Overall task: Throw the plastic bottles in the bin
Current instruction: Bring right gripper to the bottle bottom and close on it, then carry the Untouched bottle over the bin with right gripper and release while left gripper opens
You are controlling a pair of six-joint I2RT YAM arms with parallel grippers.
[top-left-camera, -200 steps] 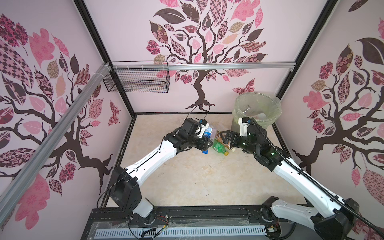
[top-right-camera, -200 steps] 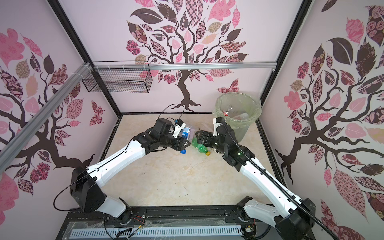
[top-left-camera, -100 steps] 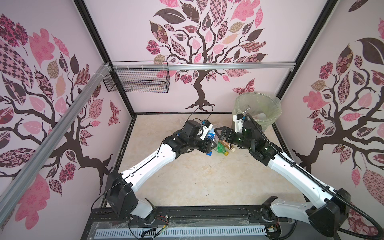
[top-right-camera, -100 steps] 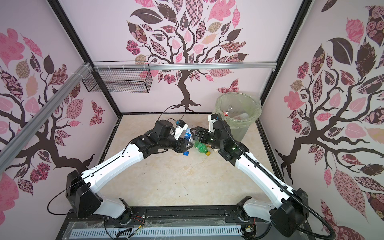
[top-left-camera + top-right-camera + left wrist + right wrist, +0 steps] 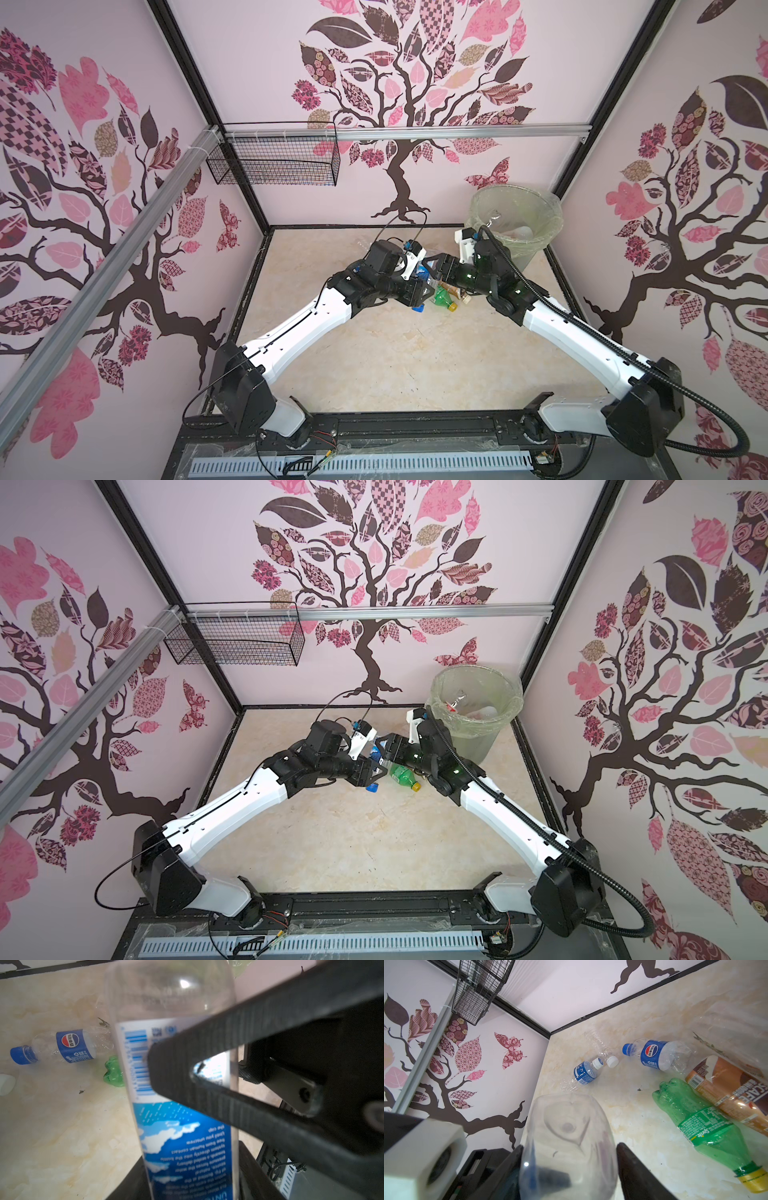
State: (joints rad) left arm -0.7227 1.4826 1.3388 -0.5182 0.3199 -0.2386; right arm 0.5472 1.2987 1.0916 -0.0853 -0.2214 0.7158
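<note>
A clear plastic bottle with a blue label [image 5: 424,272] [image 5: 376,754] [image 5: 182,1136] hangs above the floor between both arms. My left gripper [image 5: 424,286] [image 5: 191,1178] is shut on its labelled body. My right gripper [image 5: 434,268] [image 5: 569,1167] has a jaw on each side of its clear base end [image 5: 566,1126]. One right finger [image 5: 228,1043] crosses the label. The bin [image 5: 532,253] [image 5: 478,737] stands in the back right corner with bottles inside. On the floor lie a green bottle [image 5: 442,297] [image 5: 706,1126], a brown-labelled bottle [image 5: 726,1093] and a Pepsi bottle [image 5: 658,1055] [image 5: 72,1047].
A small blue-labelled bottle [image 5: 584,1074] and a bare clear bottle [image 5: 598,1043] lie near the back left corner. A black wire basket [image 5: 274,166] hangs on the rail at the back left. The two arms meet just left of the bin.
My right gripper has moved left to the held bottle and its jaws have closed in from wide open around the base end. The left arm carried the bottle slightly right.
</note>
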